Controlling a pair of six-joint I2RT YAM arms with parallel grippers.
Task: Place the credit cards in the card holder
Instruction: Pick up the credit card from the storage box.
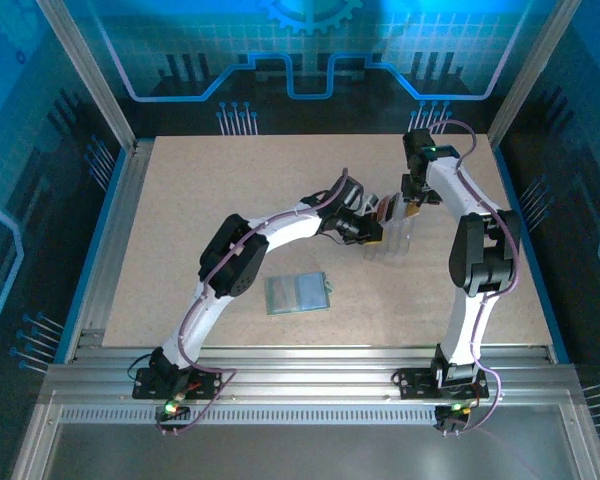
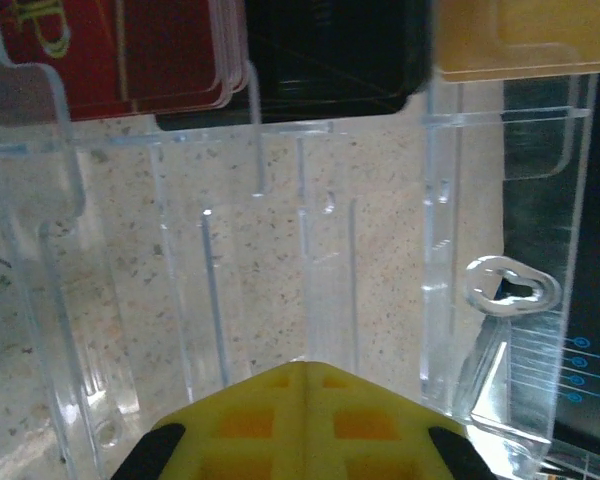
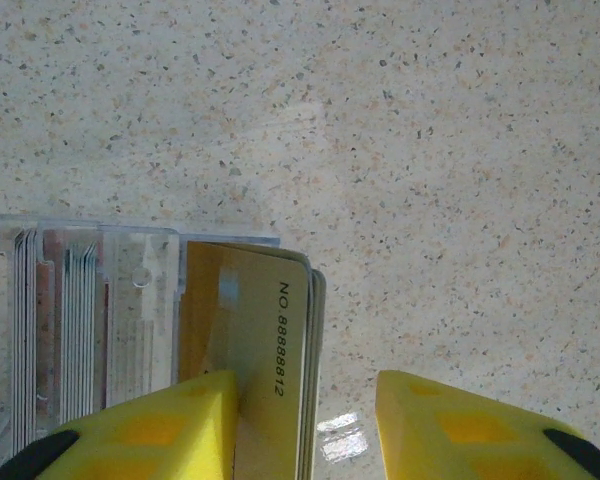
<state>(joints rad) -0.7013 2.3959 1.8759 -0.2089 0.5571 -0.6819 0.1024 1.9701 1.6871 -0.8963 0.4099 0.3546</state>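
Left gripper [image 2: 305,395]: the yellow fingers are pressed together with nothing between them. It points at the clear rack [image 2: 310,250] from close by, on the rack's near-left side in the overhead view. A red card [image 2: 130,50] and a black card [image 2: 330,45] stand side by side in the rack's slots, the black one to the right of the red one in the left wrist view.

Right gripper [image 3: 310,385]: the fingers are spread. A gold card [image 3: 250,330] stands between them at the end of the rack. The card lies against one finger [image 3: 150,430], and a clear gap separates it from the other finger. A second card edge shows just behind it.

Card holder [image 1: 298,292]: it lies open and flat on the table [image 1: 200,200], well apart from the rack, on the side toward the arm bases and to the left.
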